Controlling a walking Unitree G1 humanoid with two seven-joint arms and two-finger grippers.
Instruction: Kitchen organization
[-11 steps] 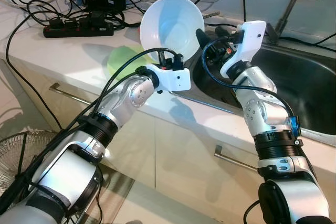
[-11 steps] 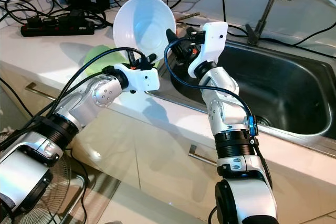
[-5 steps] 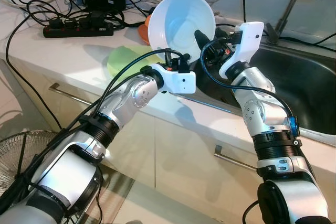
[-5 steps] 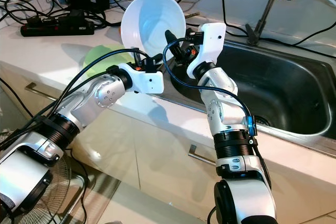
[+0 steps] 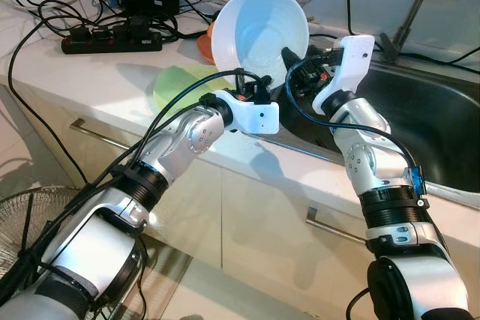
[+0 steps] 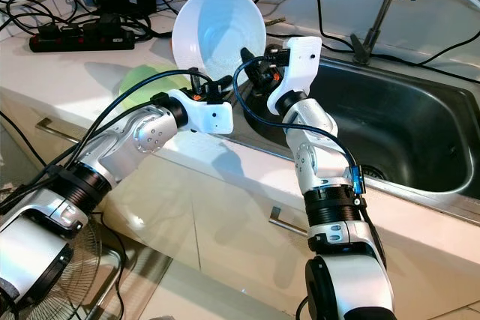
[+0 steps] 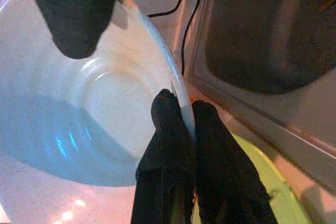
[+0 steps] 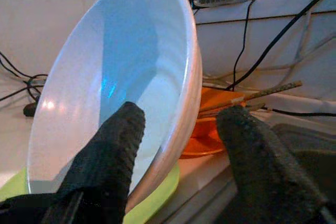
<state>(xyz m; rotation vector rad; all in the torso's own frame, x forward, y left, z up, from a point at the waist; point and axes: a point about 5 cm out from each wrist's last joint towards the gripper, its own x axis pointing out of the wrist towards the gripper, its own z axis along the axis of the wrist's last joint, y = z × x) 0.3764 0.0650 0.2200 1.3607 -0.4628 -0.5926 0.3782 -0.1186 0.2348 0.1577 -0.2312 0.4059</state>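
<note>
- Over the edge of a pale kitchen counter (image 5: 90,73), the left gripper (image 7: 181,129) pinches the rim of a white bowl (image 5: 262,31), its two black fingers closed one inside and one outside the thin wall, holding the bowl tilted on edge in the air beside the steel sink (image 5: 435,125).
- The right gripper (image 8: 181,145) straddles the same rim close by with fingers spread wide, one inside the bowl, one behind; contact looks likely, though it cannot be confirmed from these angles.
- Risk: the bowl is smooth, glossy and deep, gripped only at a narrow lip. If the left fingers let go before the right ones close, it may well slip and drop onto the green plate (image 5: 176,84) and orange dish (image 8: 210,124) below.
- A power strip (image 5: 112,39) and loose cables (image 5: 45,13) lie near, so any dripping water would be a hazard.
</note>
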